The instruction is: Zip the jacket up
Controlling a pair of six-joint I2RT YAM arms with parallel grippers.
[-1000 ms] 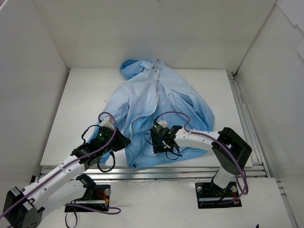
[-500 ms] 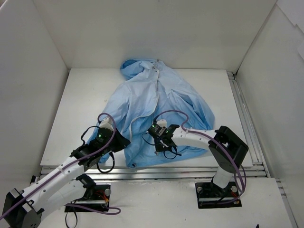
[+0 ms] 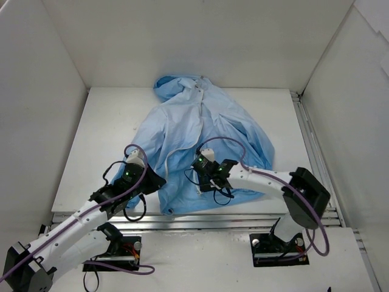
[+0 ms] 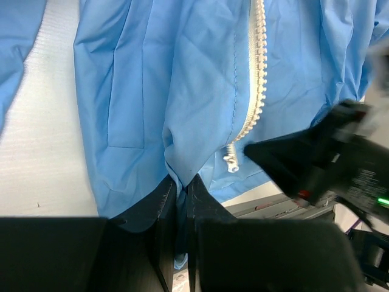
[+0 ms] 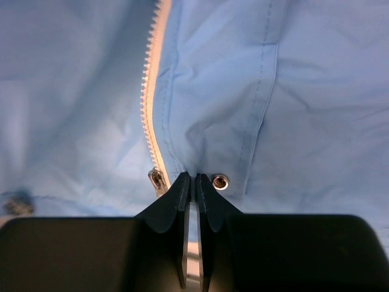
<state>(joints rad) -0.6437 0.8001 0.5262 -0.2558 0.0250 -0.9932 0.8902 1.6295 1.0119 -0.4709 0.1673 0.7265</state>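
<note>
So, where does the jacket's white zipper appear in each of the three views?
Top external: the zipper is a thin white line down the jacket's middle.
Left wrist: upper right, ending just right of the left gripper.
Right wrist: upper left, its slider beside the right gripper.
Shared landmark: the jacket's near hem, with the left gripper pinching cloth above it.

Right wrist view: jacket (image 5: 292, 91) runs off the top, left and right edges; blurred dark speck (image 5: 15, 204) at 8 o'clock, unidentifiable. Left wrist view: right arm (image 4: 328, 164) blurred, cropped at 4 o'clock.
</note>
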